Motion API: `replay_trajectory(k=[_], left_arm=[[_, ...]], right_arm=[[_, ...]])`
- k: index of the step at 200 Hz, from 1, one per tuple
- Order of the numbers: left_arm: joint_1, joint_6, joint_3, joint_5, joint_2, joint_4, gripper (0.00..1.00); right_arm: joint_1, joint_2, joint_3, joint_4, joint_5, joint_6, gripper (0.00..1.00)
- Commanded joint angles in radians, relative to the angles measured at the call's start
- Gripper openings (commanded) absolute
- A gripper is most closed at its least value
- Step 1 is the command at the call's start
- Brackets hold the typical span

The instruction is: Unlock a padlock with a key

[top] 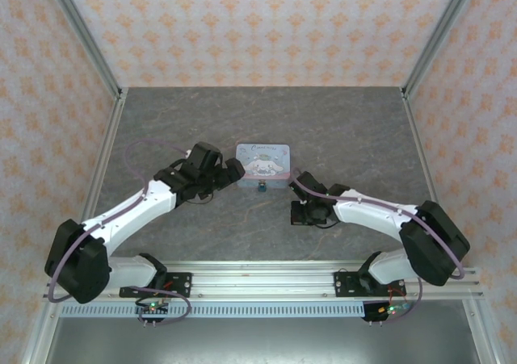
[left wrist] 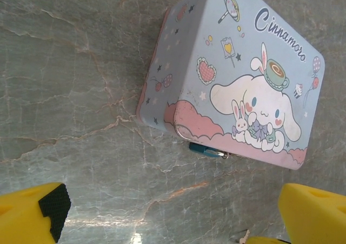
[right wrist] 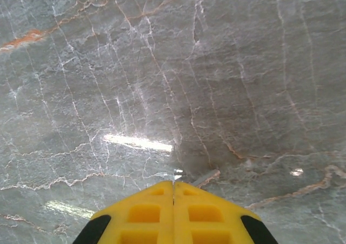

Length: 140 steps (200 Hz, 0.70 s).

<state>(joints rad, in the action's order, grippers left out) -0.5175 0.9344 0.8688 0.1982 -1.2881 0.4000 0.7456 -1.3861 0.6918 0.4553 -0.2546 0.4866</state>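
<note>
The tin (left wrist: pixel 186 100) is a pastel-blue rounded rectangle, smooth and printed with a cartoon dog, and sits on the grey veined stone-look table (top: pixel 347 130). The padlock (left wrist: pixel 205 150) — tiny, dark blue-green, with a small metal shackle — hangs at the tin's near long side. The left gripper (top: pixel 232 171) is stretched out towards the tin's left end, its yellow fingers spread wide. Off the tin's near right corner, the right gripper (right wrist: pixel 173 183) is angled down at the table, its ribbed yellow fingers pressed together on a thin silvery sliver — apparently the key (right wrist: pixel 205 177).
</note>
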Motion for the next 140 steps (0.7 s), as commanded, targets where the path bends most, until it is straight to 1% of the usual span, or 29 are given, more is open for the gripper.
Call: replay_trajectory(k=[1, 9, 12, 18, 26, 32, 37, 44, 68, 97, 140], left_arm=[[-0.006, 0.002, 0.033, 0.021, -0.036, 0.017, 1.00], [-0.006, 0.006, 0.030, 0.024, -0.037, 0.011, 1.00], [-0.006, 0.006, 0.029, 0.024, -0.038, 0.009, 1.00], [-0.006, 0.007, 0.030, 0.026, -0.037, 0.005, 1.00], [-0.006, 0.010, 0.028, 0.027, -0.035, 0.001, 1.00], [-0.006, 0.008, 0.029, 0.028, -0.033, -0.002, 1.00], [-0.006, 0.008, 0.029, 0.028, -0.031, -0.003, 1.00], [-0.006, 0.006, 0.031, 0.029, -0.030, -0.003, 1.00], [-0.006, 0.000, 0.036, 0.025, -0.025, 0.004, 1.00], [-0.006, 0.002, 0.030, 0.022, -0.026, -0.001, 1.00], [-0.006, -0.001, 0.031, 0.029, -0.034, -0.007, 1.00]], right_arm=[[0.008, -0.024, 0.009, -0.016, -0.005, 0.002, 0.00], [0.008, -0.026, 0.006, -0.015, -0.002, -0.002, 0.00], [0.007, -0.027, 0.004, -0.015, -0.001, -0.003, 0.02], [0.008, -0.026, 0.002, -0.014, 0.003, -0.005, 0.08], [0.008, -0.022, -0.002, -0.014, 0.007, -0.004, 0.23], [0.008, -0.017, -0.006, -0.015, 0.011, -0.003, 0.31], [0.008, -0.014, -0.007, -0.013, 0.015, -0.001, 0.35], [0.008, -0.007, -0.010, -0.013, 0.018, 0.003, 0.39], [0.008, 0.023, -0.015, -0.004, 0.024, 0.023, 0.42], [0.008, 0.046, -0.021, 0.017, 0.037, 0.052, 0.43], [0.008, 0.035, -0.025, 0.037, 0.049, 0.060, 0.43]])
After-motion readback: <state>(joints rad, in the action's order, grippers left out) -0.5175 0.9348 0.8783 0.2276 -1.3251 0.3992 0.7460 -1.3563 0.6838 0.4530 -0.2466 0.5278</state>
